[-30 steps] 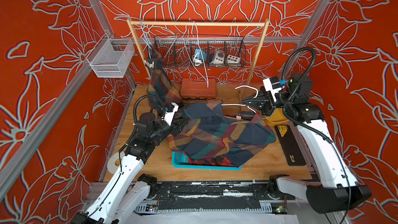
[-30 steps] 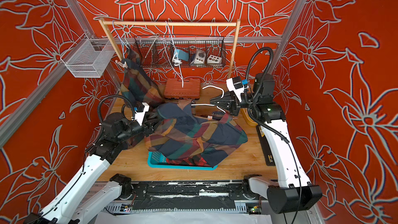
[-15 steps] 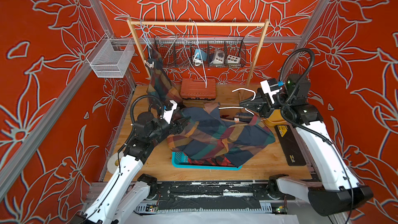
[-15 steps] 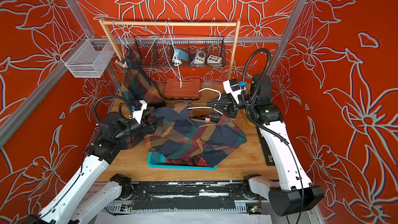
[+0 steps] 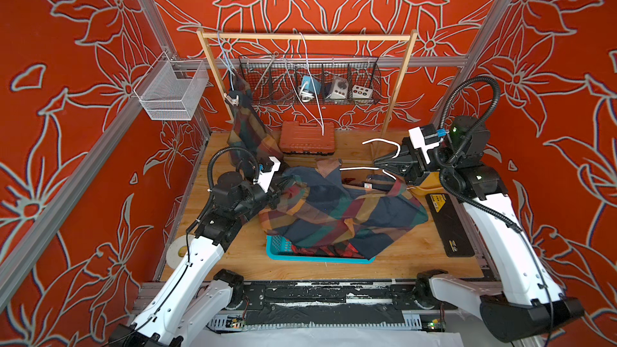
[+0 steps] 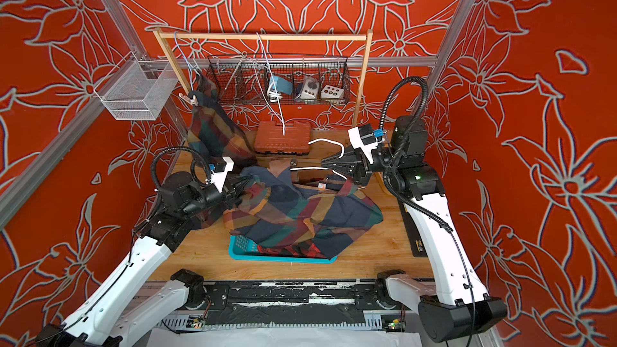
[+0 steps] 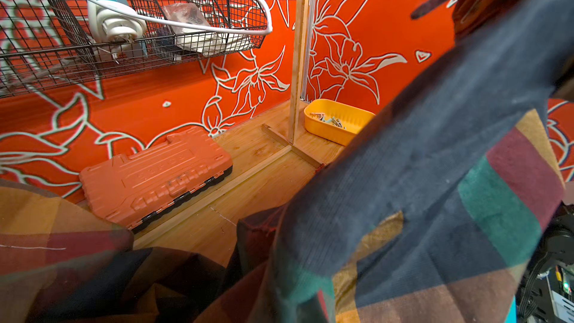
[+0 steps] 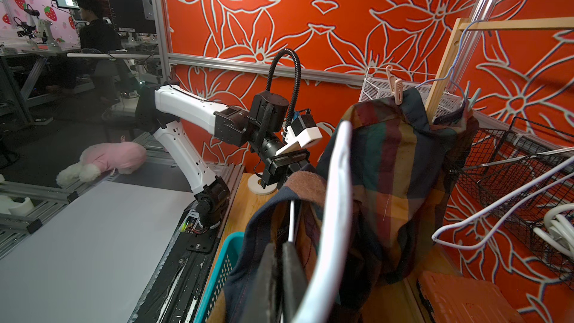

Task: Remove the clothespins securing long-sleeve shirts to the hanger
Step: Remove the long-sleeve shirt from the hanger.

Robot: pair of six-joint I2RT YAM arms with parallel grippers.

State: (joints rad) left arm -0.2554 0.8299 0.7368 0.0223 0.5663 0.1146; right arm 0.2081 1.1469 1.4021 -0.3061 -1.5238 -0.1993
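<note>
Right end effector (image 5: 376,161) is pressed together on the white hanger (image 8: 338,181) of the plaid shirt (image 5: 334,208) slumped over the teal basket (image 5: 275,247). Left end effector (image 5: 283,184) is closed as well, buried in that fabric - can't tell if it pinches any. Pink clothespin (image 8: 396,88) stands upright, jaws down, on the hanging shirt (image 8: 391,156) - mint clothespin (image 8: 473,96) nearby tilts.

No text can be read anywhere. The yellow label (image 5: 438,202) on the black mat (image 5: 450,232) is too small to make out.

Robotics lab; aluminium-framed cell (image 5: 434,61); neighbouring workstation (image 8: 37,31)
</note>
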